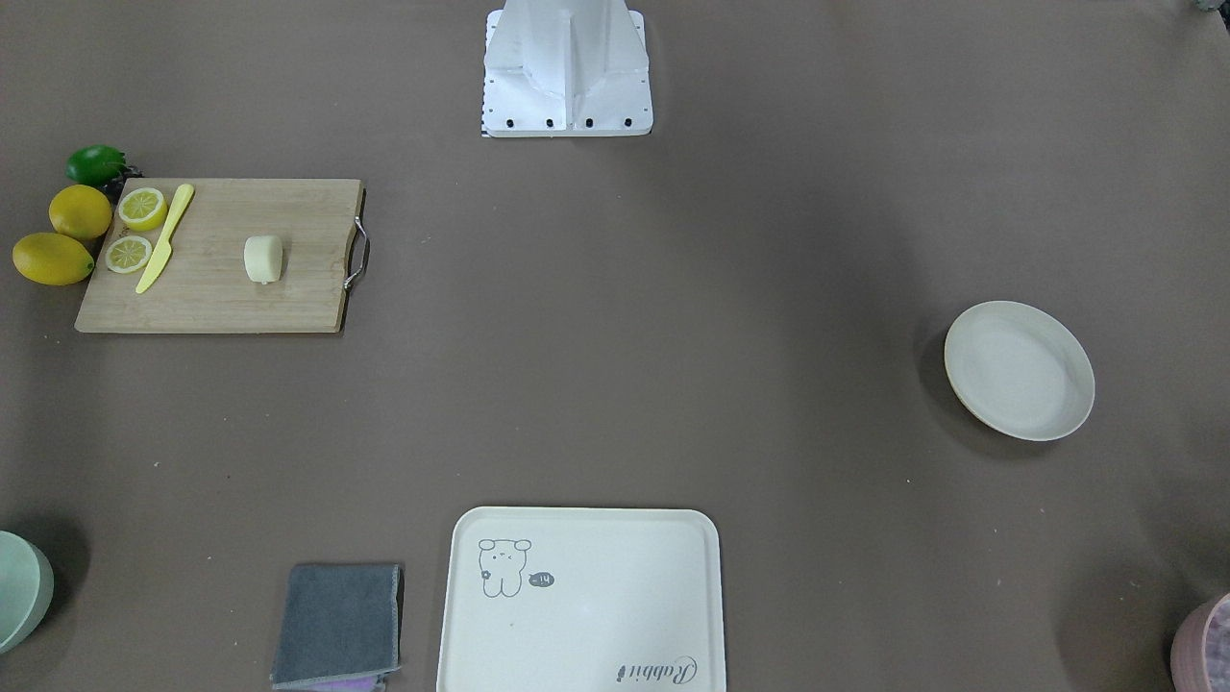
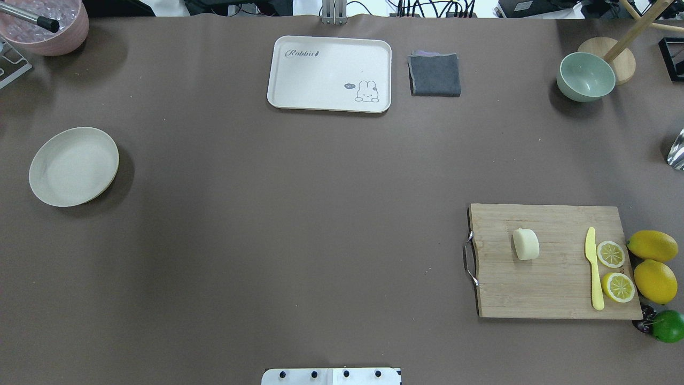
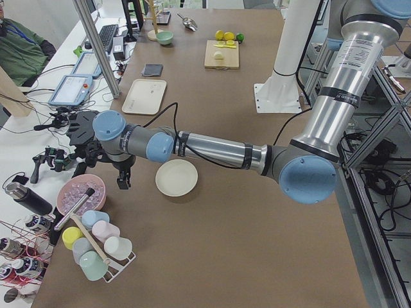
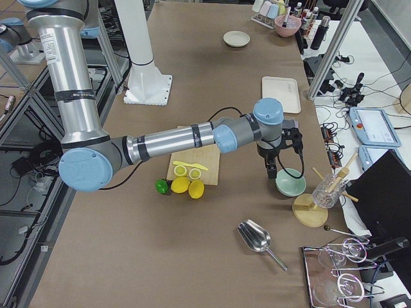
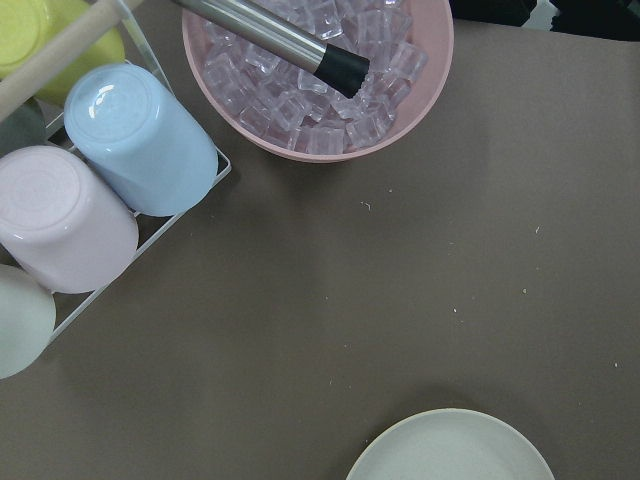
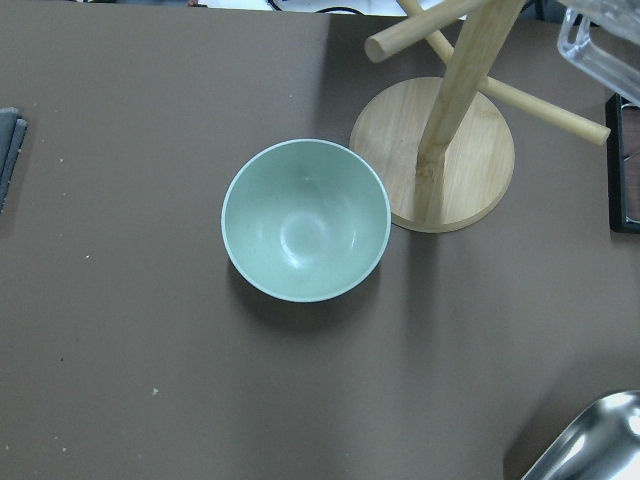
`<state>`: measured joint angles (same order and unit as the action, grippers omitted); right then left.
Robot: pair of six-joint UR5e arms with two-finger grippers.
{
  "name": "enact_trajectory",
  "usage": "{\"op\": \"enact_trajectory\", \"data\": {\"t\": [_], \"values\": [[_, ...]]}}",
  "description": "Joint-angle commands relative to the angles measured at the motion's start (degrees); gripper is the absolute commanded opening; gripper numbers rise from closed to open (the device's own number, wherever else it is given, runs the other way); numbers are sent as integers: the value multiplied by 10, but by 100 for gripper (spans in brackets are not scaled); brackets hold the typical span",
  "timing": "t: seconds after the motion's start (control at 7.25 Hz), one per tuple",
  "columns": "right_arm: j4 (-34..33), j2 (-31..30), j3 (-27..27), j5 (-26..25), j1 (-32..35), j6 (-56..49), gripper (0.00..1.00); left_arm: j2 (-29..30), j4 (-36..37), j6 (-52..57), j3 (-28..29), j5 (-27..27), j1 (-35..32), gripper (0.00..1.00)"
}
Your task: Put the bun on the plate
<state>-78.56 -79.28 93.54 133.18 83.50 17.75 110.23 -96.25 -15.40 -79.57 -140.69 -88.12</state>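
Note:
The bun [image 2: 526, 244] is a pale cream lump lying on the wooden cutting board [image 2: 556, 289] on the robot's right; it also shows in the front view [image 1: 263, 259]. The plate [image 2: 74, 166] is round, off-white and holds nothing, far off on the robot's left [image 1: 1019, 370]. My left gripper [image 3: 122, 181] hangs beside the plate [image 3: 176, 178], near the pink ice bowl; I cannot tell whether it is open or shut. My right gripper [image 4: 272, 173] hangs over the pale green bowl [image 4: 290, 182], well past the board; its state I cannot tell either.
On the board lie a yellow knife [image 2: 593, 267] and two lemon halves [image 2: 611, 253]; whole lemons [image 2: 653, 245] and a lime [image 2: 668, 326] sit beside it. A cream tray [image 2: 329, 74], grey cloth [image 2: 435, 75], pink ice bowl [image 5: 318, 70], cup rack [image 5: 100, 190], wooden stand [image 6: 432, 155] and metal scoop [image 4: 255, 237] line the far edge.

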Motion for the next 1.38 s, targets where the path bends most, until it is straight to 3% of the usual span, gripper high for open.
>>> {"op": "enact_trajectory", "data": {"t": [0.0,0.14,0.83,1.24], "values": [[2,0,2,2,0,0,100,-2,-19,1,5,1,8,98],[2,1,2,3,0,0,100,-2,-35,4,10,-3,27,98],[2,-2,14,3,-1,0,100,-113,-230,17,62,-2,111,98],[2,-11,38,4,-1,0,100,-120,-254,16,63,-4,151,97]]}}
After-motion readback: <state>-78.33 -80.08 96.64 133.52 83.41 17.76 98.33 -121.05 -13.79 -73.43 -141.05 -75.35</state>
